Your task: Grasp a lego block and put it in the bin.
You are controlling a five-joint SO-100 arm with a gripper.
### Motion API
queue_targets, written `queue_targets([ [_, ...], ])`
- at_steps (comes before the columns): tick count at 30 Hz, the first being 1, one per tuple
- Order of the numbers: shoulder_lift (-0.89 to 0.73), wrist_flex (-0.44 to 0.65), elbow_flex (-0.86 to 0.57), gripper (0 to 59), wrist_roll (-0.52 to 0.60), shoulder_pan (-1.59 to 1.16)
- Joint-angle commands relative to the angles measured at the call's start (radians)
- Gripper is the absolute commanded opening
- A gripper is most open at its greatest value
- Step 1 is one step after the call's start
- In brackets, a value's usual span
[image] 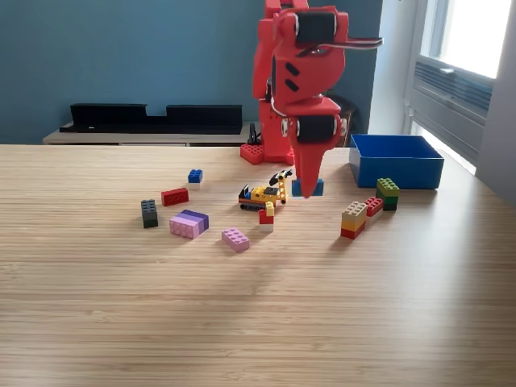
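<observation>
Hovering jaws-down at a blue lego block point(310, 189) just left of the bin point(397, 170) in exterior view, gripper point(307, 190) jaw state can't tell; risk: nudging nearby yellow digger toy point(263, 194), slipping off blk.

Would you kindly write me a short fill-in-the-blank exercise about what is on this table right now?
1. The bin on the exterior view's right is coloured ____.
2. The gripper is at a small ____ block.
3. The toy digger beside that block is mostly ____.
4. Inside the bin, ____ lego blocks are visible.

Missing words: blue; blue; yellow; no
</observation>
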Motion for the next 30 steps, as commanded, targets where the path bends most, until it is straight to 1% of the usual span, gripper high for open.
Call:
queue_targets([
  [1, 0.256, 0.034, 0.043, 0.0, -0.023, -0.179],
  [4, 0.321, 0.055, 0.086, 0.0, -0.031, -0.302],
  [11, 0.423, 0.126, 0.124, 0.0, -0.038, -0.586],
  [18, 0.43, 0.132, 0.236, 0.0, -0.025, -0.799],
  [23, 0.43, 0.132, 0.314, 0.0, -0.038, -0.919],
  [30, 0.428, 0.133, 0.339, 0.0, -0.064, -1.011],
])
